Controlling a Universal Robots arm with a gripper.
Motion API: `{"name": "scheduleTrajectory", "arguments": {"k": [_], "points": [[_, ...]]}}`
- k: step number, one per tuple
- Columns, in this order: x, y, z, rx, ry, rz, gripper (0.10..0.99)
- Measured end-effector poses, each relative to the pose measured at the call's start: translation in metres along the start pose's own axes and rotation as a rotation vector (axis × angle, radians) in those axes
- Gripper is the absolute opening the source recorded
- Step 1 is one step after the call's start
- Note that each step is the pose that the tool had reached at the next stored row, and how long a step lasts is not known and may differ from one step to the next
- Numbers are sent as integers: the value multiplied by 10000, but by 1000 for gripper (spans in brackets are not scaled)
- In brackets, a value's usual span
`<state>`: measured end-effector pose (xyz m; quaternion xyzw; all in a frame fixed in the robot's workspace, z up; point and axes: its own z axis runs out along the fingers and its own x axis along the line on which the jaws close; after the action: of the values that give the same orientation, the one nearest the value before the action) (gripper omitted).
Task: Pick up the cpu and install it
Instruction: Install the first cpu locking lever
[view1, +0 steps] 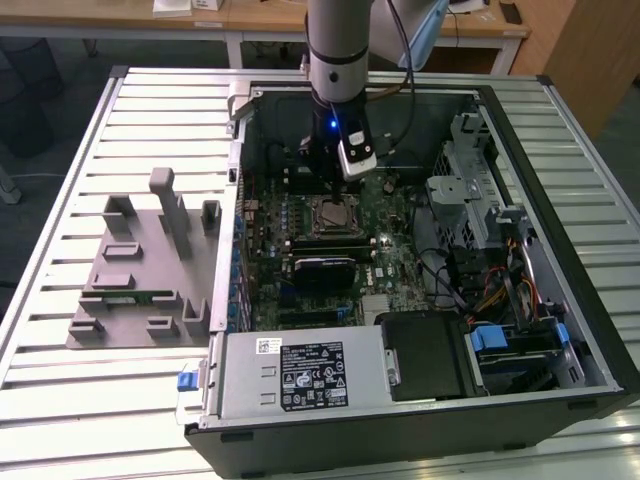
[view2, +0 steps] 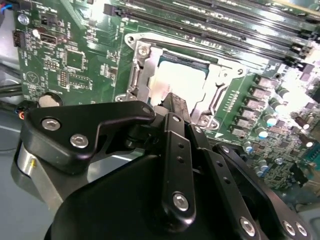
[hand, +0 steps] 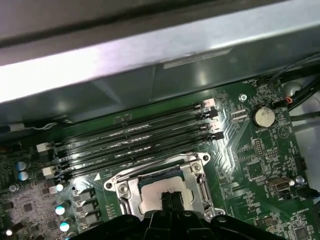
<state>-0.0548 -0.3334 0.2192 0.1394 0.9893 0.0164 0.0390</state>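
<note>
Black linkage of the claw (view2: 172, 107) lies nearest the lens in the second wrist view, its fingers pressed together with nothing visibly between them, tips just above the socket (view2: 175, 75). Inside that socket's metal frame the cpu (view2: 177, 80) lies flat, pale top up; the first wrist view shows it (hand: 157, 192) seated there too. From the exterior view, the claw (view1: 335, 185) hangs over the socket (view1: 331, 215) inside the open computer case (view1: 560, 230) on the worktop (view1: 60, 180). Placement looks done, though whether the chip sits fully square is hard to judge. Next would call for a straight lift clear of the frame.
</note>
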Motion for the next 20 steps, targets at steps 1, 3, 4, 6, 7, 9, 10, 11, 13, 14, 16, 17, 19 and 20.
{"name": "scheduleTrajectory", "arguments": {"k": [1, 3, 4, 6, 7, 9, 10, 11, 13, 14, 16, 17, 19, 20], "points": [[-9, -2, 1, 5, 0, 0, 106], [-21, -17, 4, 10, -2, -3, 106], [-24, -29, 5, 13, -3, -11, 106], [-30, -50, 6, 14, -2, -52, 106], [-33, -59, 7, 13, -1, -87, 106], [-37, -73, 10, 5, 3, -189, 106], [-38, -77, 12, -1, 6, -256, 106], [-39, -82, 13, -6, 9, -319, 106], [-38, -92, 15, -13, 13, -428, 106], [-34, -97, 18, -18, 16, -480, 106], [-16, -107, 21, -26, 20, -592, 106], [-5, -111, 20, -29, 23, -644, 106], [5, -114, 20, -35, 26, -723, 106], [5, -114, 20, -36, 26, -733, 106]]}}
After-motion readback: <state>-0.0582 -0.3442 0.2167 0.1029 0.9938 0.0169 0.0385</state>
